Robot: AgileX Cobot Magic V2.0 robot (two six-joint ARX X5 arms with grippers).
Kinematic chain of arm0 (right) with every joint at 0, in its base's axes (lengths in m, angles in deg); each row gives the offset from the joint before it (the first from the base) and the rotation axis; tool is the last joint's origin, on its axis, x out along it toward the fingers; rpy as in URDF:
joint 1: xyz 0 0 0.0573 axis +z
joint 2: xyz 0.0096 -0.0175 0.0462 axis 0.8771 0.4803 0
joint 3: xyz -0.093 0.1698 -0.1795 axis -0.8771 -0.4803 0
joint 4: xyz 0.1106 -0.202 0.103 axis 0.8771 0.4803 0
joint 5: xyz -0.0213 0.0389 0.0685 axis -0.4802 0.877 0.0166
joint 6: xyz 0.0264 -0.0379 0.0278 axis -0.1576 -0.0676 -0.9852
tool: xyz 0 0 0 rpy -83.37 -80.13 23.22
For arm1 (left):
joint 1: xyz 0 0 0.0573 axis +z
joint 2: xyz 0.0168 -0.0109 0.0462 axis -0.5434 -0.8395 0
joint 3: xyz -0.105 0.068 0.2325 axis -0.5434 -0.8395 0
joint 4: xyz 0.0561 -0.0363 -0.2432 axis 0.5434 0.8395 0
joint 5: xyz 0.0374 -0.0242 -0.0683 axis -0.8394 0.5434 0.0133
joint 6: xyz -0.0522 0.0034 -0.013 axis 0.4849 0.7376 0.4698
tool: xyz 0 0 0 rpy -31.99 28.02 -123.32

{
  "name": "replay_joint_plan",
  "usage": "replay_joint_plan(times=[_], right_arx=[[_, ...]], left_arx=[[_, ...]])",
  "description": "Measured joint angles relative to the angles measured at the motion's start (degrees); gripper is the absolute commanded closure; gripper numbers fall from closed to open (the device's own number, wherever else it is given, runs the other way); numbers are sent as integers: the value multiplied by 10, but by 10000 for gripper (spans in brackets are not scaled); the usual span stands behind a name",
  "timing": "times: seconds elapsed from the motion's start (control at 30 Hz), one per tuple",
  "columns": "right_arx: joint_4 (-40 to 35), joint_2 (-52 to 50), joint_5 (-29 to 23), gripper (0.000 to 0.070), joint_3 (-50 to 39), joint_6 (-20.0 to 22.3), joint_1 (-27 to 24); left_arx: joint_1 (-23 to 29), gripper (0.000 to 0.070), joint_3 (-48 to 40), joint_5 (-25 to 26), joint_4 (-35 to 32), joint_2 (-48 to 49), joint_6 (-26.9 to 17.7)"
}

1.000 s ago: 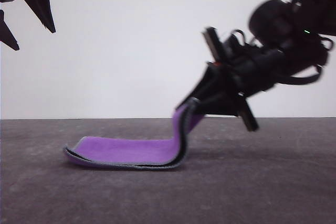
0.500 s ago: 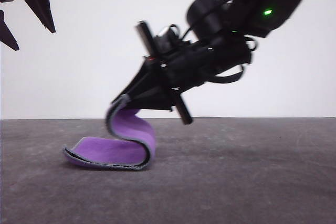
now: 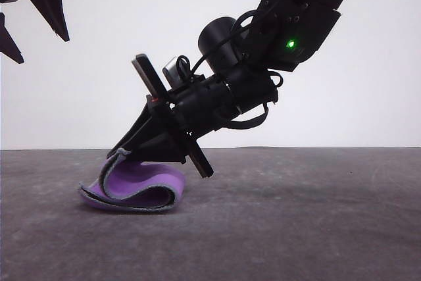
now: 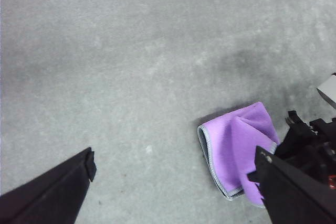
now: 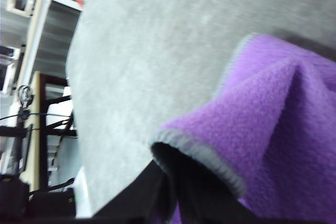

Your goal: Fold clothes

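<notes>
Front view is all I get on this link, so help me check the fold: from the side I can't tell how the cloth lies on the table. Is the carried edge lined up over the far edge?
Observer: Not yet. In the left wrist view the cloth shows purple, its raised part slanting across the lower layer.
Operator: Is the right gripper really pinching it?
Observer: Yes. The right wrist view shows the right gripper shut on the grey stitched edge.
Operator: And the left gripper?
Observer: The left gripper is open and clear of the cloth.
</notes>
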Motion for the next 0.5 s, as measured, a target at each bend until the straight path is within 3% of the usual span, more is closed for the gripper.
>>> replay_joint_plan(times=[0.07, 0.2, 0.27, 0.5], right_arx=[[-2, 0, 0, 650, 4, 0, 1], [-8, 0, 3, 381, 6, 0, 3], [-10, 0, 19, 283, 6, 0, 4], [-11, 0, 66, 250, 6, 0, -7]], left_arx=[[0, 105, 0, 0, 0, 0, 0], [0, 105, 0, 0, 0, 0, 0], [0, 105, 0, 0, 0, 0, 0], [0, 105, 0, 0, 0, 0, 0]])
